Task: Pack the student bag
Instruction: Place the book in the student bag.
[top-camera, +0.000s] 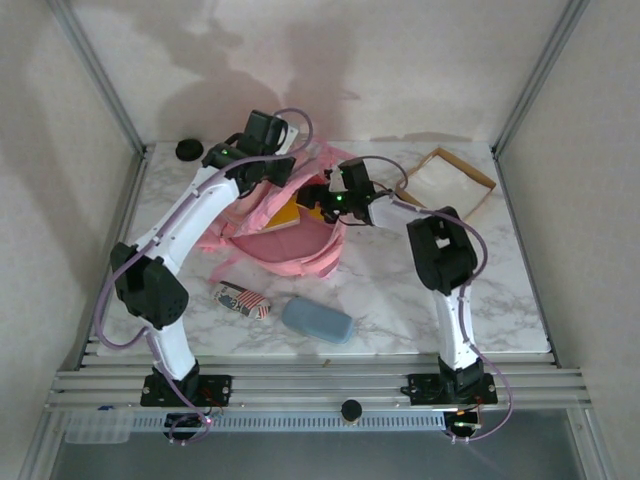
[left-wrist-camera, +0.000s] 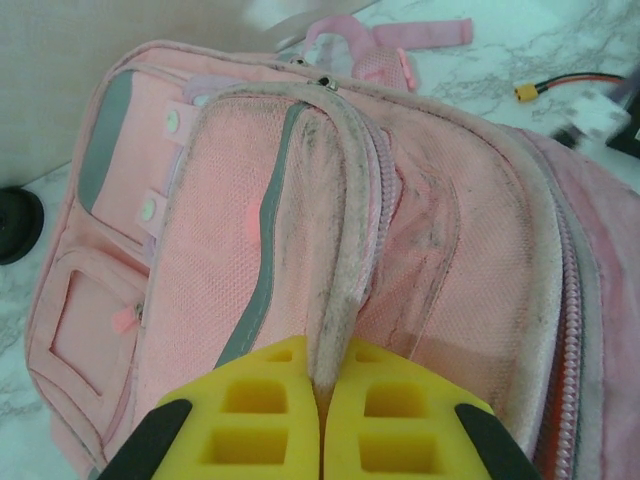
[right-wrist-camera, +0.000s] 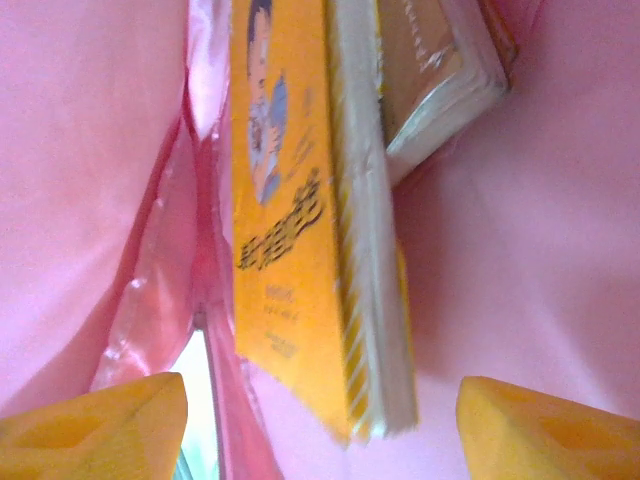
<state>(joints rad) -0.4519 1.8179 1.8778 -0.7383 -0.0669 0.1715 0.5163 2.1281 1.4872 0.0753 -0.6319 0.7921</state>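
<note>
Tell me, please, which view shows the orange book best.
Right wrist: the orange book sits close up inside the student bag, cover print and page edges plain. Top external gives just a sliver of it in the bag's opening.

right gripper (top-camera: 312, 198): from above I lose its fingertips inside the student bag (top-camera: 285, 245).
yellow book (right-wrist-camera: 290, 220): cover lettering is blurred, so I can't read it.
second book (right-wrist-camera: 440, 80): cut off by the picture's top edge.
black round thing (left-wrist-camera: 15, 225): half cropped, and I can't identify it.
white connector (left-wrist-camera: 592, 112): blurred at the frame edge.
striped pouch (top-camera: 241, 300): print too small to make out.
</note>
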